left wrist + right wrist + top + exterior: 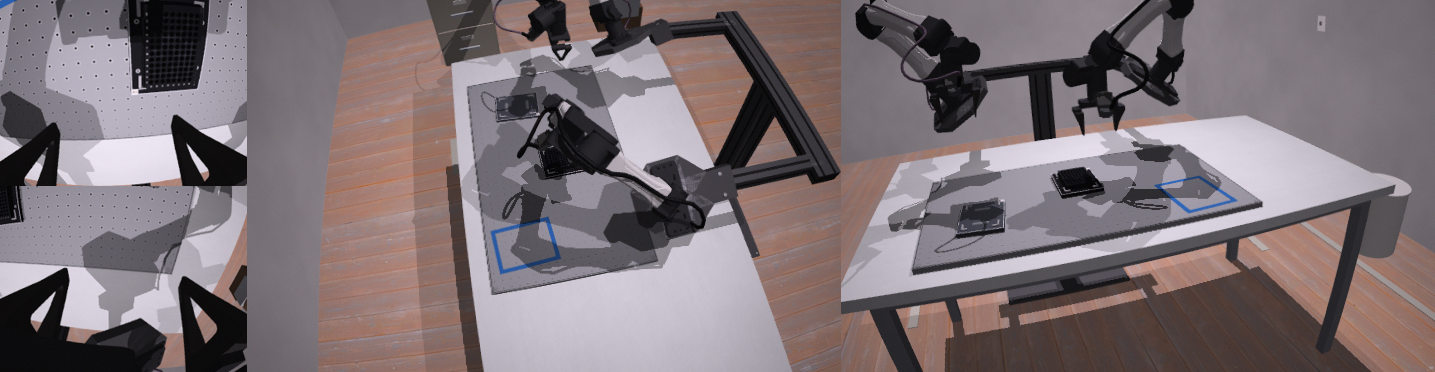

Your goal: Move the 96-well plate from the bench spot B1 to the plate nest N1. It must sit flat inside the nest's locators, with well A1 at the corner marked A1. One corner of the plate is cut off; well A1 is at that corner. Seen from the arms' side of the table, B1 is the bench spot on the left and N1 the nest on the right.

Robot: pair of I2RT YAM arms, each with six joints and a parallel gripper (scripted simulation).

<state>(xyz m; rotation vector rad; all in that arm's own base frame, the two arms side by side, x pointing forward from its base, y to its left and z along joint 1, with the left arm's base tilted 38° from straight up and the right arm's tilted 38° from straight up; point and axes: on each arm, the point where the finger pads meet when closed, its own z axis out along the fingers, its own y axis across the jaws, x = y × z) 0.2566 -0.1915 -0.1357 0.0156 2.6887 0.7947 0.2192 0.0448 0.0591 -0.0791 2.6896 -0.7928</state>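
Note:
The black 96-well plate (556, 161) (1077, 178) (174, 50) lies on the black nest (1086, 192) (136, 50) at the middle of the board. It looks flat, with pale locators around its corners. A white label shows at the nest's lower left corner in the left wrist view. The plate's cut corner cannot be made out. The blue outline (553, 238) (1173, 199) at B1 holds nothing. My left gripper (1099, 132) (113, 125) is open and empty, above and on the arms' side of the plate. My right gripper (125, 277) is open and empty, away from the plate.
A second flat dark fixture (502, 114) (981, 231) with pale corner marks lies farther to the arms' right, with a thin cable or its shadow beside it. Both stand on the grey perforated board (517, 284) (1031, 245). Arm shadows cross the board.

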